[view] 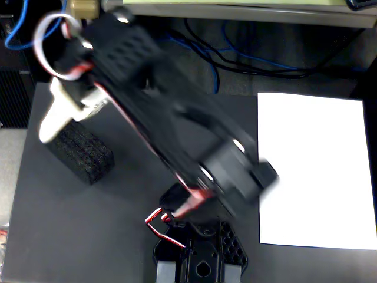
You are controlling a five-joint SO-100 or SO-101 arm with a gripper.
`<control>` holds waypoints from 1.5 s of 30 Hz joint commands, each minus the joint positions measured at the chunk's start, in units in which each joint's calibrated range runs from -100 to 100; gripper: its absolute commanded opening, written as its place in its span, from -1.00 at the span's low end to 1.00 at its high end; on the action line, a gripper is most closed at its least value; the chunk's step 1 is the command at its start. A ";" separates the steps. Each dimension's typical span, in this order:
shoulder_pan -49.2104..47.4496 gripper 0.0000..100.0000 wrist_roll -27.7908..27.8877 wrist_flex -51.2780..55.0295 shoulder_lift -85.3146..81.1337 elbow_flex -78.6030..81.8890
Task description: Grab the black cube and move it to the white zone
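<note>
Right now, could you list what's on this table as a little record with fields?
surface: dark grey tabletop
block: black cube, rough foam, left side of the fixed view, on the tabletop
paper: white zone, right side, nothing resting on it
arm: black, blurred, reaching from its base at the bottom toward the block
hand: white hand at the block's upper left end; grip unclear

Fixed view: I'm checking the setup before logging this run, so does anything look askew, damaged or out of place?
Nothing stands out. The black block sits intact on the dark table, at an angle to its edges, the white gripper at its upper-left corner. The white paper lies flat and bare. The arm is motion-blurred.
</note>
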 commanded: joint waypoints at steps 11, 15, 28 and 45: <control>-7.41 -0.15 -3.60 -3.04 14.81 -7.65; -6.53 -0.15 -3.55 -4.32 14.81 -7.65; -0.57 -0.15 -3.50 -4.24 14.90 -6.74; -0.49 -0.17 -3.81 -18.82 15.82 13.39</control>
